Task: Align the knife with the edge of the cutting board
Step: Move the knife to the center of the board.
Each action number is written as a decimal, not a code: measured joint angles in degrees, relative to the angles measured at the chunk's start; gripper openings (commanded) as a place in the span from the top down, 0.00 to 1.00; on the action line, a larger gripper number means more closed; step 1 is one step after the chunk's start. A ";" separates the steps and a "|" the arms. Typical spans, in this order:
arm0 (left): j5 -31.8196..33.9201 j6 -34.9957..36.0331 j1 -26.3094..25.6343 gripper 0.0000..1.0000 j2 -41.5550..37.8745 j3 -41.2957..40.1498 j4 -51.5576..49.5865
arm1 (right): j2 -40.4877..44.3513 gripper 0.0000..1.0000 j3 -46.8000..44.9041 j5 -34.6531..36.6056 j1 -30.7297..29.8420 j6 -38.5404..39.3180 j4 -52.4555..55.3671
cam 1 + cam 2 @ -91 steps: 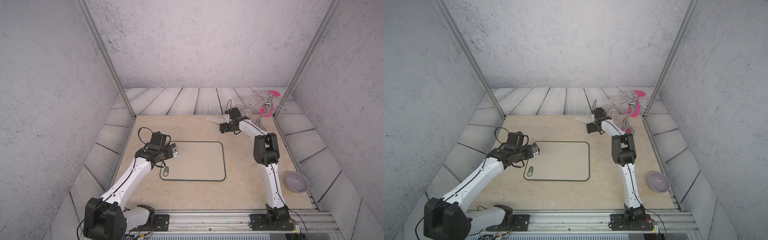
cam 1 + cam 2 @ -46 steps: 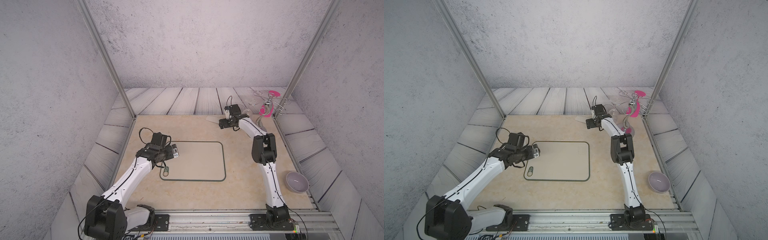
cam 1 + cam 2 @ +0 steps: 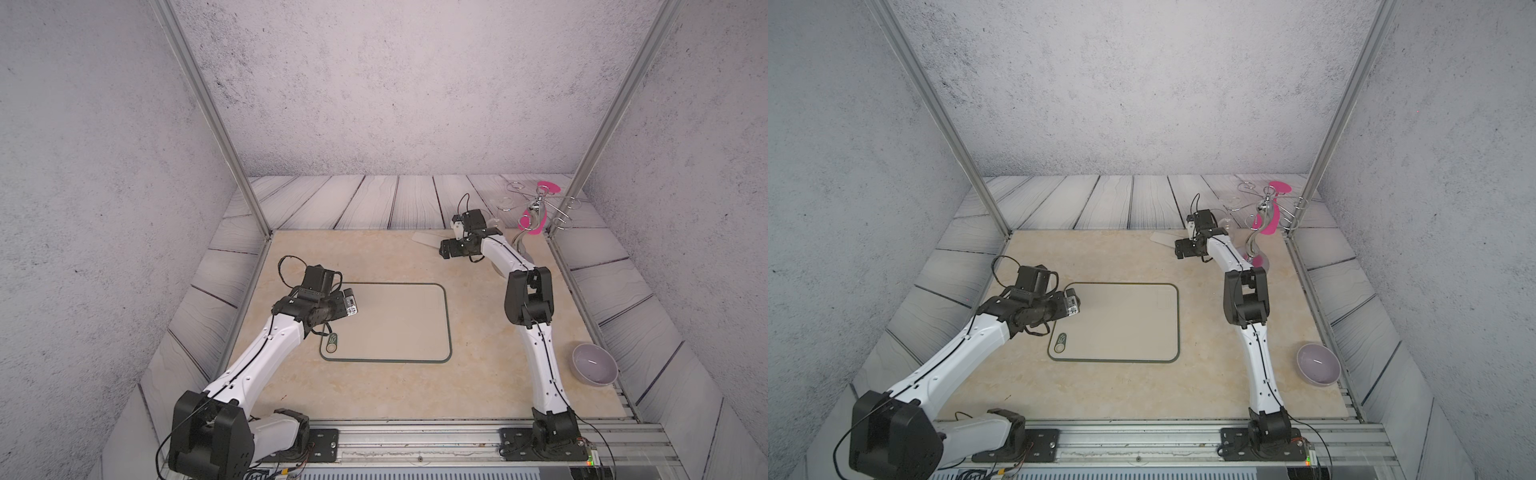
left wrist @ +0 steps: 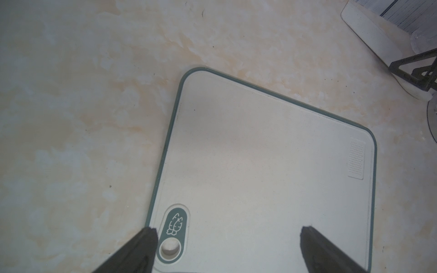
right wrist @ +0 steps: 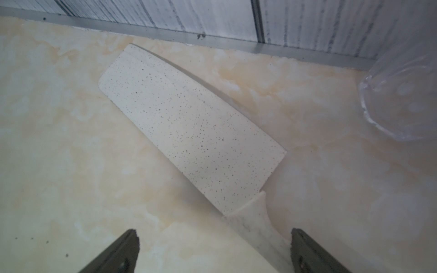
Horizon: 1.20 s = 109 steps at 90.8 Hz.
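A beige cutting board (image 3: 395,324) lies flat. The cream knife (image 5: 189,127) lies flat, well beyond the board's far right corner. The right gripper (image 5: 214,236) straddles the knife's handle, jaws spread wide, grasping nothing. The left gripper (image 4: 227,232), likewise spread and empty, hovers above the board's badge end.

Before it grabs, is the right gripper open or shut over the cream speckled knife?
Open: the right gripper has dark fingers spread wide, flanking the handle of the cream speckled knife.
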<state>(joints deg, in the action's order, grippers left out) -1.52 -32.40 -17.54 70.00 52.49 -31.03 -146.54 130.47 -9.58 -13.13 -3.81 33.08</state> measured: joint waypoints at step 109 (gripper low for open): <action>-1.31 -1.53 0.00 0.00 -5.81 -3.65 -1.64 | 10.01 0.50 -17.29 3.26 -4.94 1.11 3.98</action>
<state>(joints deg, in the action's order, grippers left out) -2.83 -33.93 -17.54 64.18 48.84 -32.67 -136.53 113.19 -6.33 -18.06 -2.70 37.06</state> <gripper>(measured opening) 0.997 0.532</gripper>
